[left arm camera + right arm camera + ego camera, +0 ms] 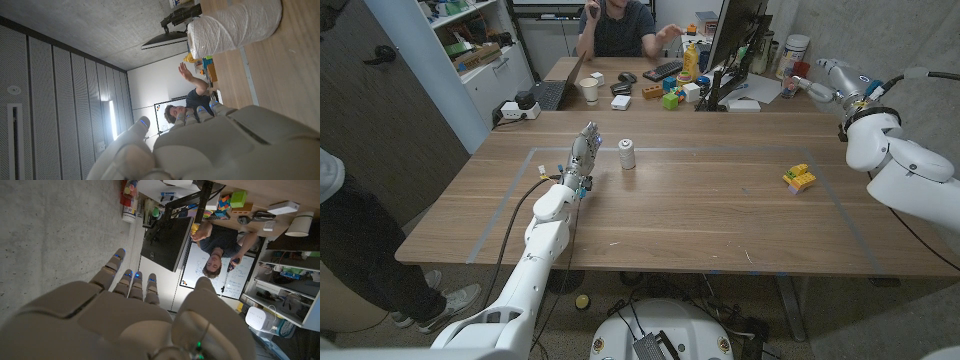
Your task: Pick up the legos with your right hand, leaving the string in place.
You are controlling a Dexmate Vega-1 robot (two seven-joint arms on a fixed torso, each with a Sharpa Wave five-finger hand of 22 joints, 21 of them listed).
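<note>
The left arm reaches in from the lower left of the head view and stretches over the wooden surface (pixel 700 215), its left hand (pixel 584 152) standing on its edge with fingers extended together, holding nothing, just beside the spool of white string (pixel 627 154) that stands upright inside a taped rectangle. In the left wrist view the string's wound body sits close past the fingertips. The right arm is folded up at the far right, off the surface's edge, and the right hand (pixel 830 78) is raised high near the concrete wall, fingers straight and slightly apart, with nothing in it; the right wrist view shows its fingers (pixel 131 282) pointing toward a dark monitor (pixel 167 240). The legos (pixel 800 178), a small yellow and green cluster, lie on the surface's right side within the tape, well apart from both hands and from the string. Behind the surface stands a second desk crowded with a laptop (pixel 552 93), a white cup (pixel 589 90), a keyboard, coloured blocks and bottles, where a seated person (pixel 618 25) gestures with one hand. White shelving lines the left wall, and another person's leg shows at the left edge.
</note>
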